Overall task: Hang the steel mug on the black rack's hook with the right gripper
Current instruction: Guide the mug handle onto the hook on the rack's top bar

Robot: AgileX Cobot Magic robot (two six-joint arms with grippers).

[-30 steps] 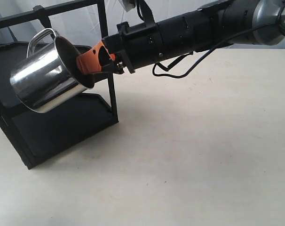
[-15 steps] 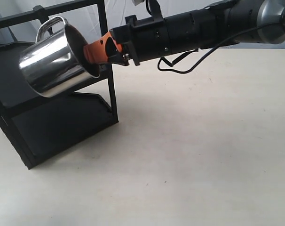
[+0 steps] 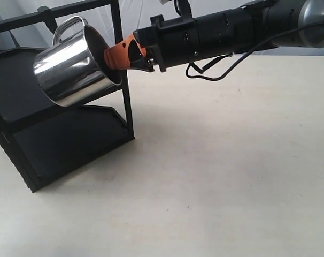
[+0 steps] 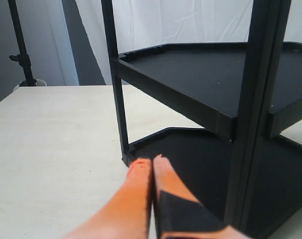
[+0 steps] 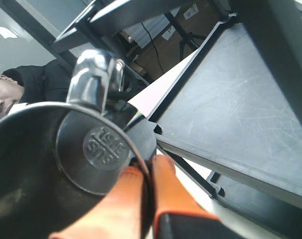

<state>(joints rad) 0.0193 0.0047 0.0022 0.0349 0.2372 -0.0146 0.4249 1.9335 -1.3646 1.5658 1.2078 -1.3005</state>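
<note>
The steel mug hangs tilted in the air in front of the black rack, mouth toward the arm and looped handle on top. My right gripper is shut on the mug's rim, one orange finger inside and one outside. The handle sits just right of the hook, which hangs under the top crossbar; I cannot tell whether they touch. The right wrist view shows the stamped base, the handle and the right gripper pinching the mug's wall. My left gripper is shut and empty near the rack's lower shelf.
The rack's two angled shelves stand at the left of the pale table. A loose black cable droops under the right arm. A person's face shows at the edge of the right wrist view.
The right gripper has carried the mug a little to the right, so its handle now sits near the hook under the crossbar. The grip on the rim is unchanged.
</note>
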